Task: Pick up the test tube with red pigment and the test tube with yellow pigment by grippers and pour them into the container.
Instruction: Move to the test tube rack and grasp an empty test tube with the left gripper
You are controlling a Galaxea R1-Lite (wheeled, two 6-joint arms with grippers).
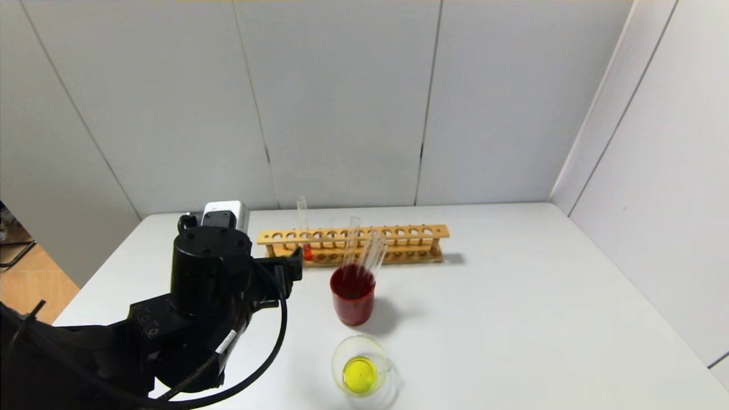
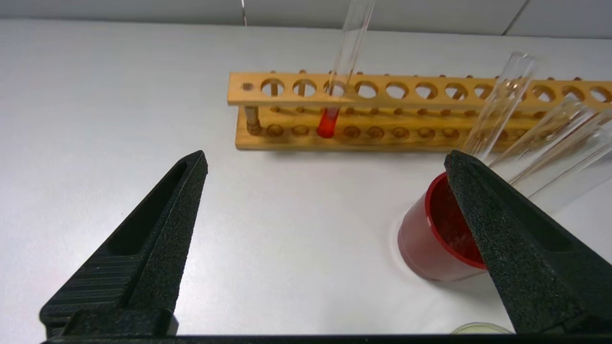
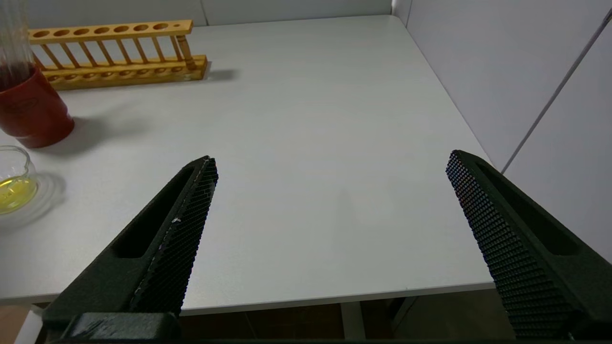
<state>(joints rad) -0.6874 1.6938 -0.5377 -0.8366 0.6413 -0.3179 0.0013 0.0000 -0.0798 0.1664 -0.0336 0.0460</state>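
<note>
Item: slim clear glass test tube with red pigment (image 2: 340,71), upright in wooden rack (image 2: 287,102). Light, slick, fragile; grasp upper bare glass. Left gripper (image 2: 325,162) wide, empty; right gripper (image 3: 330,165) wide, empty.

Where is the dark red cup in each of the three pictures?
Head view: the opaque dark red cup stands mid-table, in front of the wooden test tube rack.
Left wrist view: the cup is partly hidden behind one finger of the open left gripper.
Right wrist view: the cup sits at the picture's edge, near the rack.
Shared landmark: the rack.
</note>
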